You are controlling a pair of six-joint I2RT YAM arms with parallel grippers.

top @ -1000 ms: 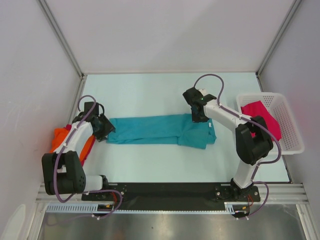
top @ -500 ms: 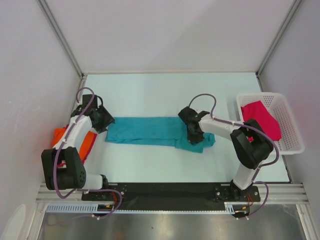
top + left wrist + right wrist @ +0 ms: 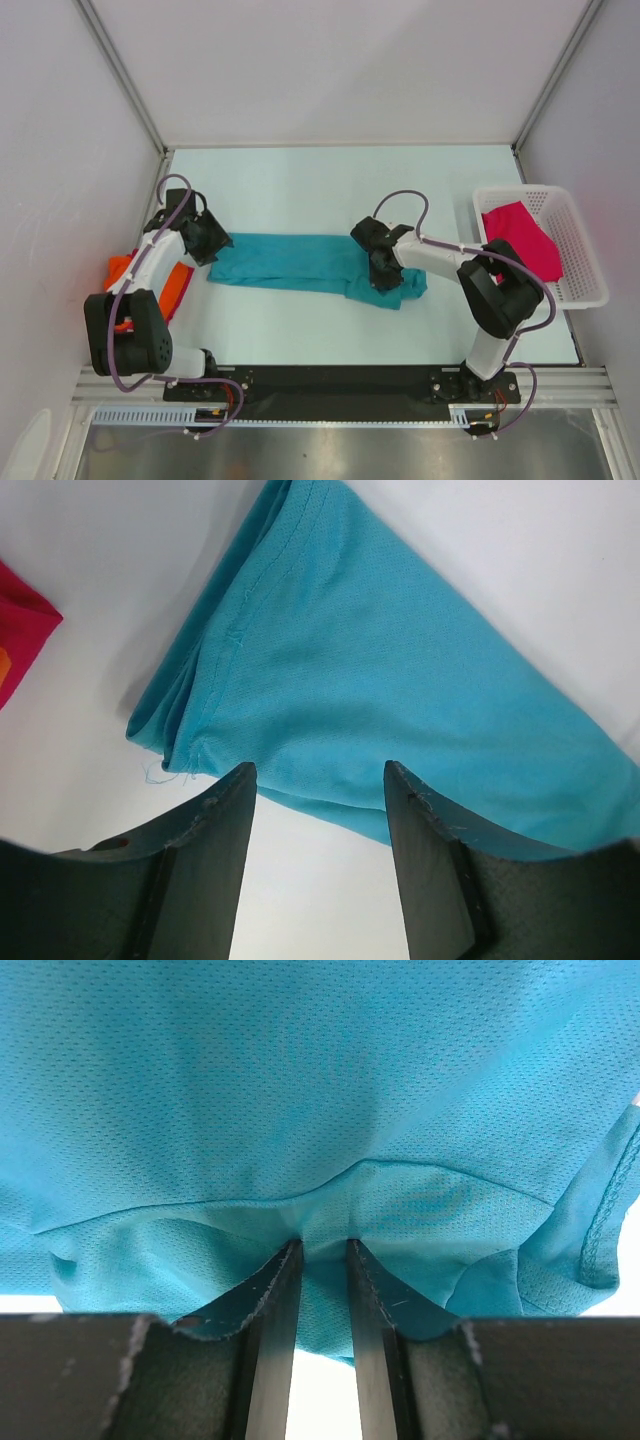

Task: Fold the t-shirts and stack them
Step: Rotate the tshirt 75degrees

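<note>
A teal t-shirt (image 3: 300, 262), folded into a long strip, lies across the middle of the table. My right gripper (image 3: 381, 272) is slightly open, pressing on the teal cloth (image 3: 325, 1250) near the strip's right end. My left gripper (image 3: 213, 243) is open at the strip's left end; its fingers (image 3: 215, 850) are above the teal edge (image 3: 330, 680). An orange t-shirt (image 3: 176, 290) and a dark red one lie folded at the left table edge under the left arm. A magenta-pink t-shirt (image 3: 524, 238) lies in the basket.
A white plastic lattice basket (image 3: 578, 262) stands at the right edge of the table. Grey walls enclose the table on three sides. A black rail with both arm bases runs along the near edge.
My right gripper has come down and toward the near edge onto the teal shirt's right end, dragging the cloth slightly left. My left gripper has shifted a little toward the strip's left end.
</note>
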